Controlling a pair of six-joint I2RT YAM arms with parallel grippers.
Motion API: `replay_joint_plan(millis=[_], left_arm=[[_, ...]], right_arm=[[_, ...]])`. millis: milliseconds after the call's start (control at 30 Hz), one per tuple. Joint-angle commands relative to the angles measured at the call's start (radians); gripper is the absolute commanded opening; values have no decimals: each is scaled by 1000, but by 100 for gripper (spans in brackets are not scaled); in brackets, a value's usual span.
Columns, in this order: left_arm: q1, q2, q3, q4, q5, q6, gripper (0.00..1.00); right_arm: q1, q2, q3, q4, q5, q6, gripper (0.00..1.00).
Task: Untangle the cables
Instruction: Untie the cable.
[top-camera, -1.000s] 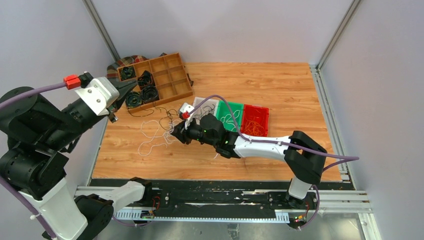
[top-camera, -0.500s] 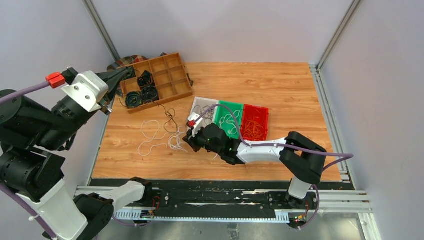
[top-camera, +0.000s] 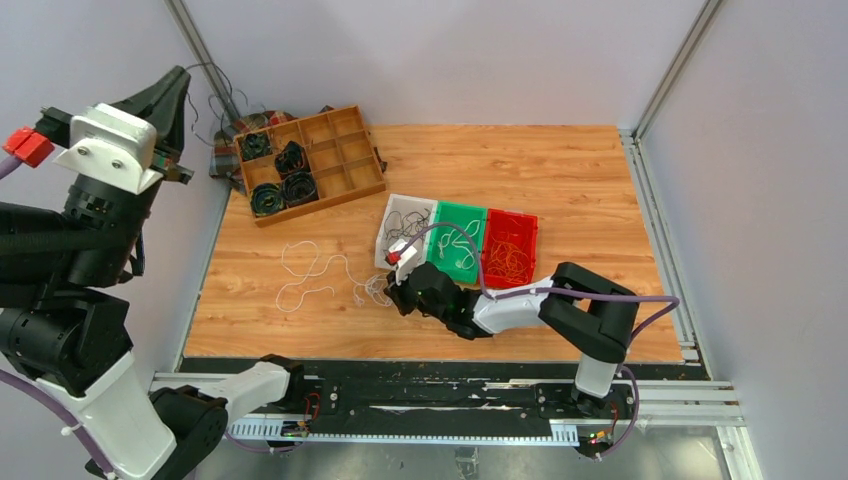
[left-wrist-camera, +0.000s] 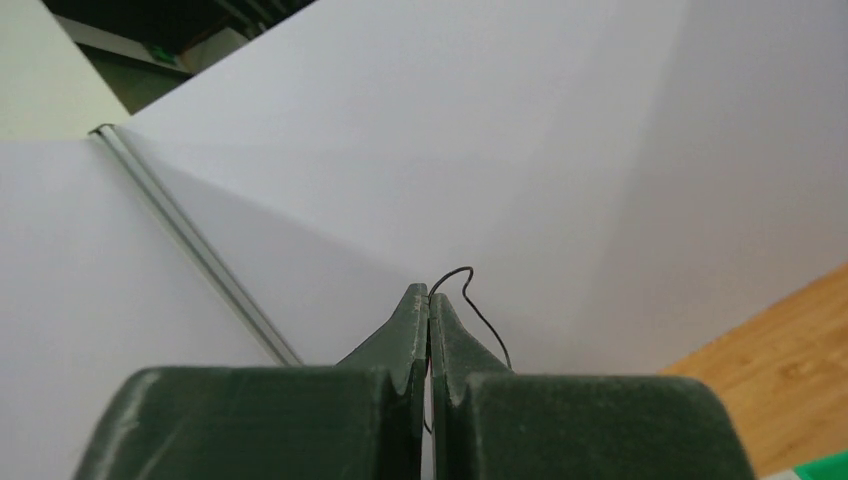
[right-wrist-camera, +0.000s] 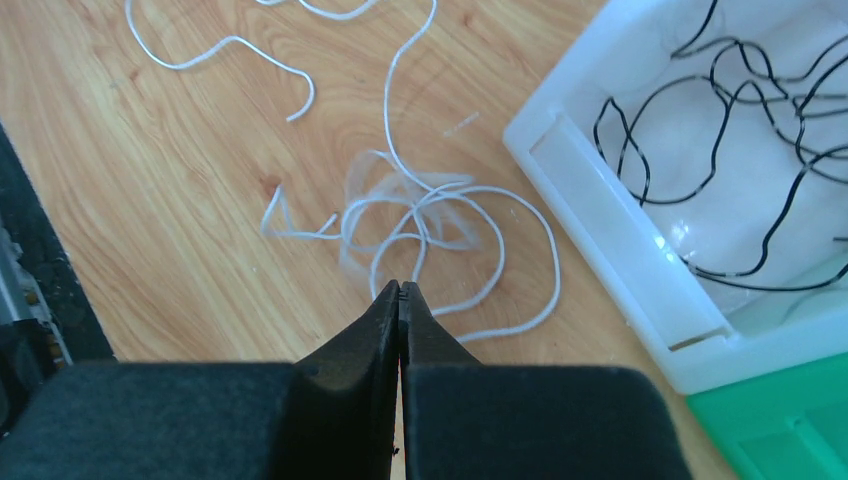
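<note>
**Black cable raised, white cables down**

A black cable (left-wrist-camera: 470, 300) is pinched in the closed left claw (left-wrist-camera: 429, 298), up by the grey wall (left-wrist-camera: 600, 150), curling upward then down. White cables (top-camera: 315, 275) sprawl in loops along the wooden surface (top-camera: 500, 170). The right claw (right-wrist-camera: 400, 290), shut, sits at their tangle beside the white bin (right-wrist-camera: 620, 250).

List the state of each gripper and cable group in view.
Left gripper: shut on thin black cable, high above table.
Right gripper: shut, tips at loose white cables; grip unclear.
Loose white cables: tangled, lying on wooden table.
White plastic bin: holding black cables.
</note>
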Motion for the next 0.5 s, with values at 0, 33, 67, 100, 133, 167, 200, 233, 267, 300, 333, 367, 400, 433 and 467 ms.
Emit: replay_joint_plan(millis=[0, 33, 67, 100, 133, 167, 200, 233, 267, 300, 333, 367, 400, 433, 467], left_arm=[[-4, -3, -20, 214, -114, 3, 0], [-5, -5, -29, 231, -119, -5, 1], [-4, -9, -36, 231, -106, -8, 1], [-5, -9, -37, 210, -76, -5, 0], [-5, -14, -42, 187, -46, -10, 0], [-5, -22, -58, 171, -19, -18, 0], [-4, -37, -81, 164, 4, -22, 1], [-5, -52, -110, 164, 23, -22, 1], [-5, -63, -133, 163, 29, -22, 0], [-5, -73, -156, 162, 32, -22, 0], [-5, -83, -180, 152, 41, -15, 0], [-4, -91, -195, 139, 53, -4, 0], [-5, -101, -213, 129, 64, 1, 0], [-5, -109, -227, 117, 78, 7, 0], [-5, -117, -238, 99, 104, 18, 1]], right_arm=[[21, 18, -12, 10, 57, 31, 1], [21, 19, -9, 1, 58, 31, 1], [21, 17, -8, 0, 48, 24, 1], [21, 7, -5, -1, 33, 14, 2], [21, -9, 5, -13, 26, 6, 10], [21, -32, 13, -29, 25, -2, 19], [21, -63, 21, -36, 27, -12, 30], [21, -96, 29, -40, 28, -27, 40], [21, -132, 41, -57, 28, -41, 48], [21, -166, 61, -87, 27, -59, 54], [21, -201, 87, -120, 25, -77, 60], [21, -232, 111, -152, 23, -103, 64], [20, -263, 139, -177, 18, -122, 70], [21, -294, 157, -198, 11, -141, 74], [21, -326, 176, -219, -6, -165, 75]])
